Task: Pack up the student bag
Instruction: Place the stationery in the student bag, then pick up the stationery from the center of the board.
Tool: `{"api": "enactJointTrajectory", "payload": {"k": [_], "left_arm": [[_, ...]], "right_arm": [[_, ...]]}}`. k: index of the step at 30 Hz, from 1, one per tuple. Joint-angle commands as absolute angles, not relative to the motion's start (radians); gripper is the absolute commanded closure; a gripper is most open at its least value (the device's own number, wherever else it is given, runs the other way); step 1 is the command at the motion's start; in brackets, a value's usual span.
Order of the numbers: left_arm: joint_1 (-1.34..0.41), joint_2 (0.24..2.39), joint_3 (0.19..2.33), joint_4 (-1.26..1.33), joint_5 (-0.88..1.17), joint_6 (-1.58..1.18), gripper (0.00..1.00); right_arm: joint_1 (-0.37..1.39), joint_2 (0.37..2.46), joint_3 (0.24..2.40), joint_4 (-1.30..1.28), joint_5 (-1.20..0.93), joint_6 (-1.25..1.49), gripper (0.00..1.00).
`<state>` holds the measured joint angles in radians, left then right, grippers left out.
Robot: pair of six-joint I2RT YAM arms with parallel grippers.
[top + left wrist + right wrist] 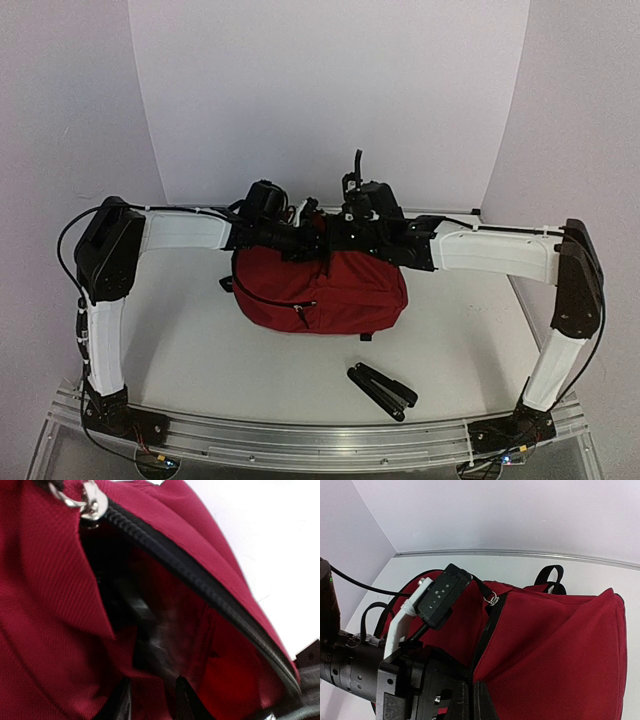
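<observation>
Dark red soft fabric student bag (340,295) sits mid-table on the white tabletop (200,350), closer to the far wall than to me, on its side with the front pocket zip facing near. Both arms meet over its far top edge.

My left gripper (152,686) is down in the open main mouth. Its two dark fingers (120,705) stand a little apart with red lining in the gap and nothing visibly pinched. What's deeper inside is a grey blur, can't tell. The black coil zipper (200,580) curves along the right of the opening, with the silver metal zip pull (90,502) at the top left.

My right gripper (470,696) is pressed together on the student bag's zip edge, where the zipper line runs straight into the fingertips. Black webbing straps (551,575) stick up on the far side of the bag.

A black folded two-bar thing (382,390), kind unclear, lies flat on the table near-right of the bag, apart from it.
</observation>
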<state>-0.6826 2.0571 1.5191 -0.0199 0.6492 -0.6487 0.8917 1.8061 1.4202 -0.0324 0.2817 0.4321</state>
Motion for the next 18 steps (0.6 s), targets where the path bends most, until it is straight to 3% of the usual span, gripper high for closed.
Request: {"api": "enactJointTrajectory", "payload": {"k": [1, 5, 8, 11, 18], "left_arm": [[-0.649, 1.880, 1.418, -0.050, 0.574, -0.609, 0.67], [-0.628, 1.726, 1.312, -0.172, 0.505, -0.551, 0.59], [-0.600, 1.625, 1.214, -0.218, 0.449, -0.548, 0.49], [-0.558, 1.517, 1.119, -0.239, 0.411, -0.578, 0.35], [-0.512, 1.314, 0.939, -0.243, 0.281, -0.633, 0.05]], "right_arm": [[0.908, 1.735, 1.394, 0.020, 0.295, 0.450, 0.97], [0.909, 1.695, 1.338, 0.012, 0.261, 0.435, 0.58], [0.910, 1.642, 1.281, 0.003, 0.216, 0.416, 0.35], [0.919, 1.568, 1.205, -0.013, 0.194, 0.406, 0.27], [0.985, 1.432, 1.059, -0.155, 0.175, 0.448, 0.18]]}}
